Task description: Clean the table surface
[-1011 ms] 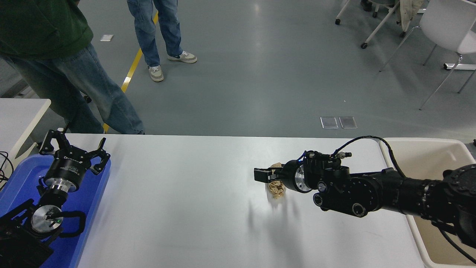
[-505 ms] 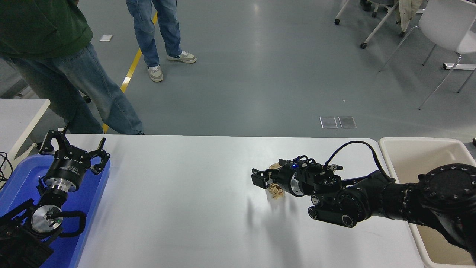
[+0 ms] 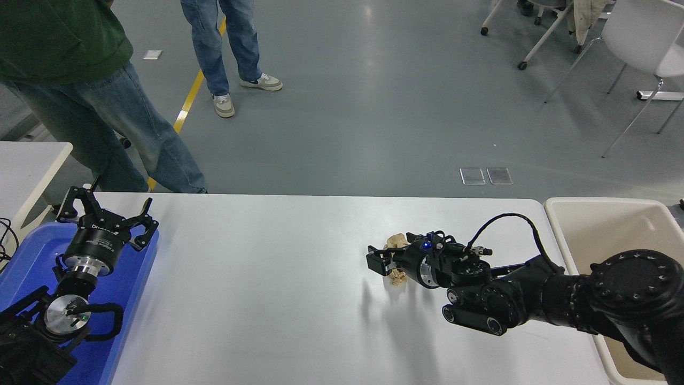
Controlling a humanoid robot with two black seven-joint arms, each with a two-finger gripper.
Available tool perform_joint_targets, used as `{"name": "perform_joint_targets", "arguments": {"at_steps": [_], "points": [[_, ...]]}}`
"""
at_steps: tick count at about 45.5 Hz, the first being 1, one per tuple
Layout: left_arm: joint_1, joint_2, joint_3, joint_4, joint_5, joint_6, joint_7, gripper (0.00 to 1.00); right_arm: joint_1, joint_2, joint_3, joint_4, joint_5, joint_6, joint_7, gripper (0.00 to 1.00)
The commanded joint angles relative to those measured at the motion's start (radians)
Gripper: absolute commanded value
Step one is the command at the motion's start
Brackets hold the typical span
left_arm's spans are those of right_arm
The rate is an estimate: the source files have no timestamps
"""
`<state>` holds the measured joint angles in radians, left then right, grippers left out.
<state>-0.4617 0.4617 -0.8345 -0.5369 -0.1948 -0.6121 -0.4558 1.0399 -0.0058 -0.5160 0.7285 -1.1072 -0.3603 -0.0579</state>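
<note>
The white table surface (image 3: 267,299) fills the lower half of the head view. A crumpled tan paper ball (image 3: 396,240) lies on it right of centre, partly hidden behind my right gripper's wrist. My right gripper (image 3: 372,255) reaches in from the right and points left, low over the table. It is open, with its fingers on either side of the ball; whether they touch it I cannot tell. My left gripper (image 3: 107,214) is parked open at the lower left, above the blue tray (image 3: 133,289).
A beige bin (image 3: 609,224) stands off the table's right end. A smaller white table (image 3: 32,160) is at the far left. Two persons in jeans (image 3: 133,133) stand beyond the far left edge. Chairs (image 3: 641,37) stand at the top right.
My right arm has sunk lower and its wrist has rolled, bringing the fingers down beside the paper ball. The ball and the left arm have stayed in place.
</note>
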Motion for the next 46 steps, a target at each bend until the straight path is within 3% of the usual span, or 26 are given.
{"name": "perform_joint_targets", "arguments": {"at_steps": [1, 15, 46], "points": [[0.000, 0.000, 0.000, 0.000, 0.000, 0.000, 0.000, 1.00, -0.026, 0.006, -0.001, -0.011, 0.003, -0.009, -0.003, 1.00], [0.000, 0.000, 0.000, 0.000, 0.000, 0.000, 0.000, 1.00, -0.066, 0.006, -0.002, -0.107, 0.001, -0.017, -0.002, 1.00], [-0.002, 0.000, 0.000, 0.000, 0.000, 0.000, 0.000, 1.00, -0.106, 0.006, -0.001, -0.090, 0.001, -0.052, 0.007, 1.00]]}}
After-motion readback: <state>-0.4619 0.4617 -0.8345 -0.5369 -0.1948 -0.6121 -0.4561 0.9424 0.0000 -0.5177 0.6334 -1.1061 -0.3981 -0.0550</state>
